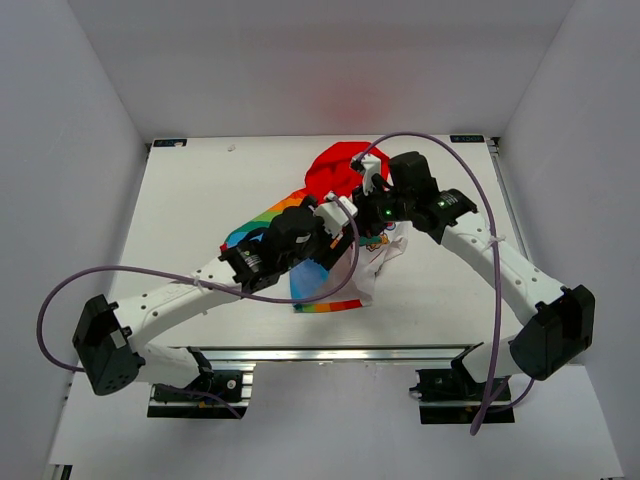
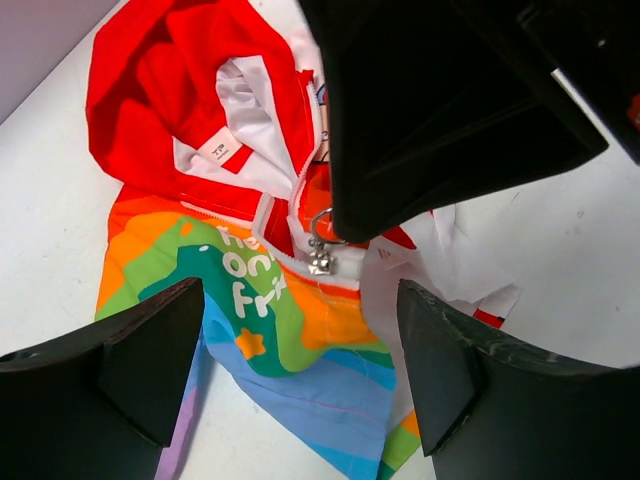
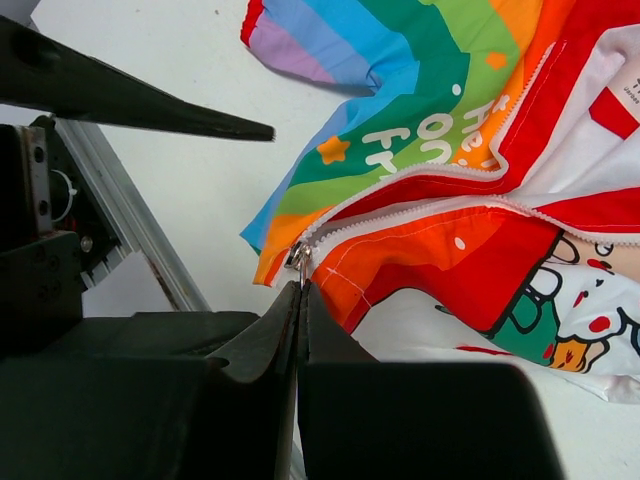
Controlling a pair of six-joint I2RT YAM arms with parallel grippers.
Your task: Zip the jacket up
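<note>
The small hooded jacket (image 1: 335, 172), with a red hood, rainbow stripes and a cartoon print, lies crumpled mid-way across the white table (image 1: 190, 200), hood toward the far side. Its white zipper teeth (image 3: 420, 175) split into two separate rows running away from the silver zipper pull (image 3: 298, 262), which sits by an orange corner of the hem. The right gripper (image 3: 300, 290) is pinched tight on that pull. The left gripper (image 2: 300, 300) hangs just above the rainbow panel, fingers (image 2: 130, 360) spread wide, holding nothing.
</note>
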